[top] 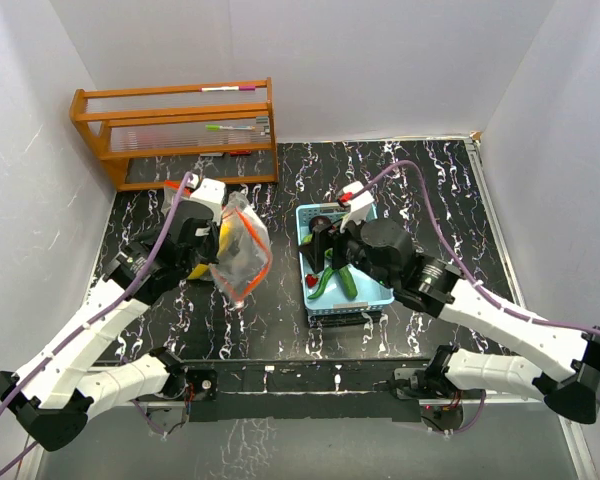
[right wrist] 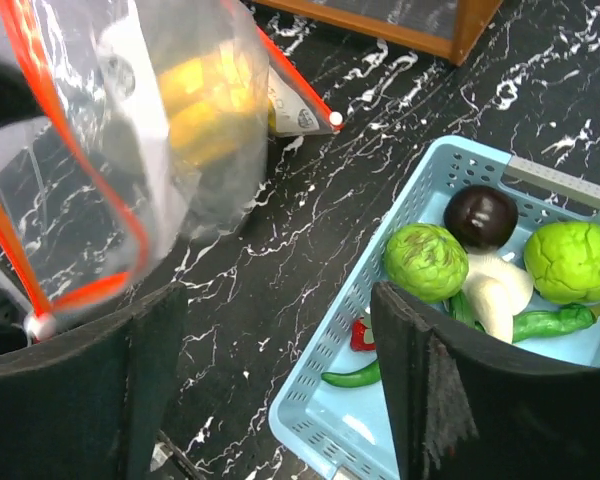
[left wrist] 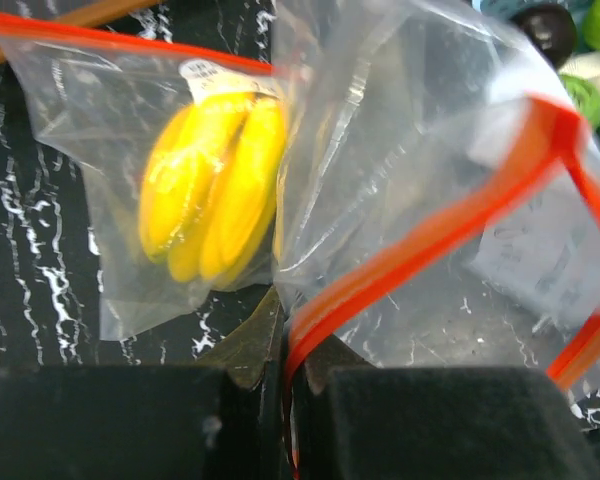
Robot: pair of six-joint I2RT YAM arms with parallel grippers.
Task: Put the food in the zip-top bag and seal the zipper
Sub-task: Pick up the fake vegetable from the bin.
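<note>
A light blue plastic basket (top: 352,306) sits on a black tabletop veined with white (top: 280,340). Left of the basket lies a clear bag (left wrist: 90,110) holding yellow toy bananas (left wrist: 215,190). Behind and left of the basket stands a wooden rack (top: 175,135) carrying a pink-and-white marker (top: 228,89) and a green marker (top: 230,127).

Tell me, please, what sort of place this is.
Probably a robot test cell, not a kitchen: white walls box in a black marbled table, the food in the blue basket is toy, and the left pincer holds a zip-top bag.
</note>
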